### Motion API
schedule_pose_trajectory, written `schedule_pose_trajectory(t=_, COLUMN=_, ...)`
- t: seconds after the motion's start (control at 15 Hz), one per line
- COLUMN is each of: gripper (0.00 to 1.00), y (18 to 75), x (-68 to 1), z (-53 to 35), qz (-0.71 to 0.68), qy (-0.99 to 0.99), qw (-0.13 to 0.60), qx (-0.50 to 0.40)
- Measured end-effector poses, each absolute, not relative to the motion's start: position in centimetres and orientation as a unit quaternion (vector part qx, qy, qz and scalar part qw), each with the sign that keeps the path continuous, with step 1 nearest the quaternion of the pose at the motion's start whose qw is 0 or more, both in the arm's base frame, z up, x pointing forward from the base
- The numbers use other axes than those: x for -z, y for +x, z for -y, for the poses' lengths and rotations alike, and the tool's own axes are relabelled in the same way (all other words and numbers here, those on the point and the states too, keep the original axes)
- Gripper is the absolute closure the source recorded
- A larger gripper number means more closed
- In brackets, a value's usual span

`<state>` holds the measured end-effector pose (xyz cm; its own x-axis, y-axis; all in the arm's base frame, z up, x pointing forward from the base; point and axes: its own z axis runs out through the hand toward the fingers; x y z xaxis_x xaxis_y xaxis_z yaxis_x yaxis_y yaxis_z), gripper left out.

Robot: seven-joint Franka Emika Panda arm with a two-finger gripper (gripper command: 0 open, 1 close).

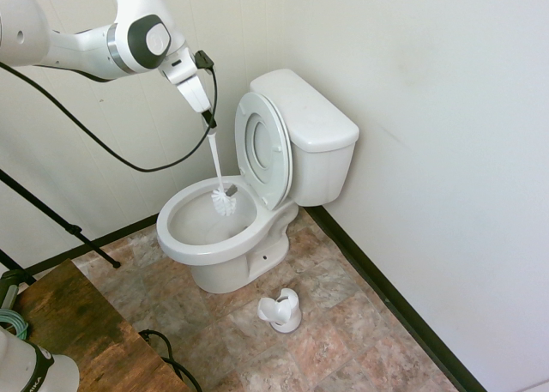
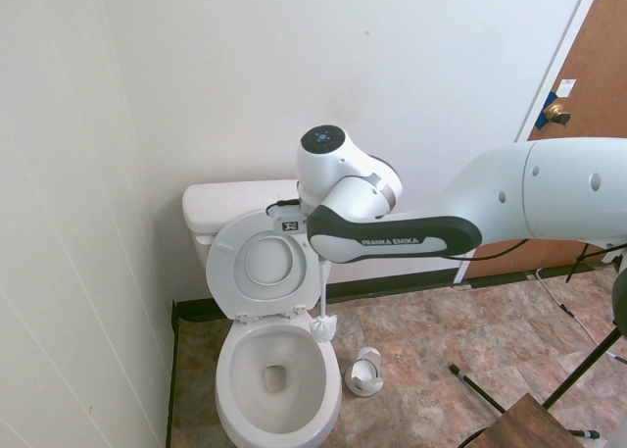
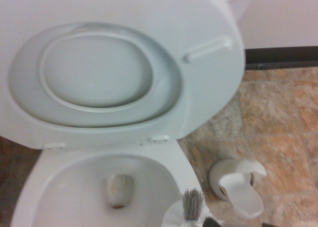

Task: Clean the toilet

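Hand (image 1: 209, 123) grips a slim white plastic brush (image 1: 220, 182), round-headed and bristly.

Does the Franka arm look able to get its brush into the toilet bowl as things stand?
Probably yes: the gripper holds the brush head down near the bowl's rim, and the seat and lid are raised, leaving the opening uncovered.

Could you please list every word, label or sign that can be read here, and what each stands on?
"FRANKA EMIKA": on the white jointed robot arm's dark band.
Letters on the small light-grey wrist block: too small to read.
White rectangular door sign: too small.
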<state>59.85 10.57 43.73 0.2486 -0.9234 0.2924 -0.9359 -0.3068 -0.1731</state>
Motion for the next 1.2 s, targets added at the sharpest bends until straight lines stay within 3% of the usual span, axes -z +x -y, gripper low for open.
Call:
schedule_pose_trajectory(t=0.33, gripper=1.00, y=60.2, x=-41.2, z=-2.9, qz=0.590, qy=0.787, qw=0.012, qx=-0.180)
schedule_pose_trajectory(t=0.8, gripper=1.00, y=59.6, x=-32.0, z=6.8, qz=0.599, qy=0.781, qw=0.024, qx=-0.177)
schedule_pose_trajectory(t=1.0, gripper=1.00, y=59.5, x=-27.3, z=9.6, qz=0.610, qy=0.777, qw=0.020, qx=-0.155)
schedule_pose_trajectory(t=1.2, gripper=1.00, y=59.6, x=-27.3, z=10.0, qz=0.611, qy=0.776, qw=0.015, qx=-0.157)
